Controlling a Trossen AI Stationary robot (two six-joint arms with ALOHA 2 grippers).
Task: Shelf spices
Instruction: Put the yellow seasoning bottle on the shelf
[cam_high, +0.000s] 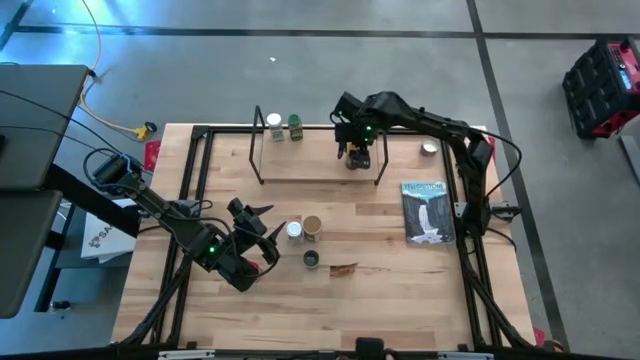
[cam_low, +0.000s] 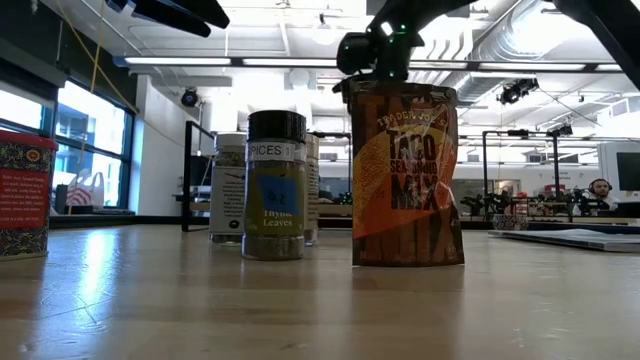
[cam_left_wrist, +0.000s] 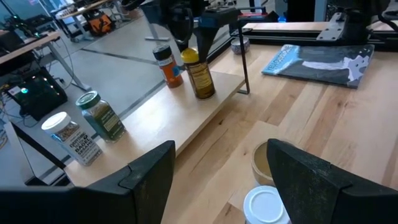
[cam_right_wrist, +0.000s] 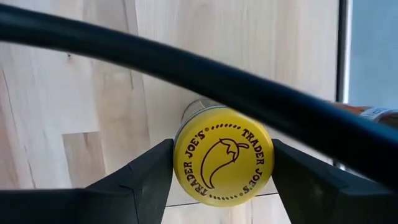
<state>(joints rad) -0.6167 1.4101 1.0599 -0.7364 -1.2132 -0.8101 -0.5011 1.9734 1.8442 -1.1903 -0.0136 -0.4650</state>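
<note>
The shelf (cam_high: 318, 168) is a light board with black wire uprights near the table's far edge. On it stand a white jar (cam_high: 274, 127), a green jar (cam_high: 295, 127), an orange jar with a dark lid (cam_left_wrist: 168, 65) and a yellow-lidded jar (cam_right_wrist: 224, 155). My right gripper (cam_high: 357, 152) is above the yellow-lidded jar, part open. My left gripper (cam_left_wrist: 217, 171) is open, hovering near a white-lidded jar (cam_high: 294, 231) and a tan jar (cam_high: 312, 228). A dark jar (cam_high: 311, 260), a brown packet (cam_high: 343, 268) and a red box (cam_low: 22, 195) rest on the table. My right gripper has the lid of the yellow-lidded jar between its two fingers (cam_right_wrist: 146, 177), not closed on it. The fingers come from above, pointing down. The jar stands upright with its base on the shelf board (cam_left_wrist: 205, 93).
A book with a waterfall cover (cam_high: 428, 211) lies right of the shelf, and a small silver tin (cam_high: 429, 149) sits beyond it. The shelf's wire upright (cam_left_wrist: 244, 59) stands close beside the yellow-lidded jar. Bare wood (cam_high: 400, 290) spreads along the near side.
</note>
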